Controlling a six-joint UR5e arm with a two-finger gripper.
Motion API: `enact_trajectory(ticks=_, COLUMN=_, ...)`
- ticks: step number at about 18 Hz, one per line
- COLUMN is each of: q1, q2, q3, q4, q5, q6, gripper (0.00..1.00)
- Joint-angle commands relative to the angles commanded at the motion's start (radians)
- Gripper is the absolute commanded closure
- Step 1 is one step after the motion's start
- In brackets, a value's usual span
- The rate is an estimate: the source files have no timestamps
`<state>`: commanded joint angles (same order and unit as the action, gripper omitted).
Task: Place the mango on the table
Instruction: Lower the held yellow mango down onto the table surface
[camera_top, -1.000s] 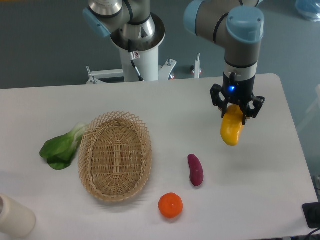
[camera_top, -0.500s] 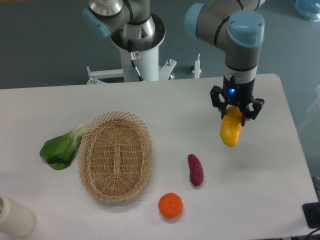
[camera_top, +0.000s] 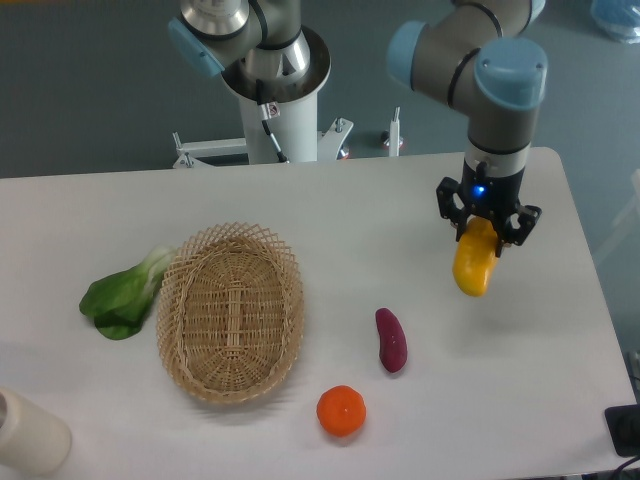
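We see the gripper (camera_top: 488, 226) closed around the upper end of the mango (camera_top: 474, 263), which hangs above the right part of the table (camera_top: 330, 210). We judge the glossy skin slippery and the fruit rather heavy, so a hold nearer its middle seems safer.

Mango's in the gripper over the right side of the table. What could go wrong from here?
1. The gripper pinches only the top end of the mango, which hangs below; the glossy fruit may slip out early.
2. Released onto the flat table, the rounded fruit could roll; the right edge is fairly near.
3. How far it hangs above the surface is hard to judge from this one view, so a drop could bruise it.
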<state>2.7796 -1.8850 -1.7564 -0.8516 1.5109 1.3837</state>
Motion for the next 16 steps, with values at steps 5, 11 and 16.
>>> enact_trajectory(ticks=5, q1=0.000, q2=-0.075, q3=-0.005, q4=0.022, q5=0.008, q6=-0.023, gripper=0.47)
enact_trajectory(ticks=11, q1=-0.031, q2=-0.105, q3=-0.048, q4=0.022, q5=-0.009, q6=-0.167, gripper=0.47)
enact_trajectory(ticks=16, q1=-0.041, q2=-0.115, q3=-0.055, q4=0.020, q5=-0.009, q6=-0.181, gripper=0.47)
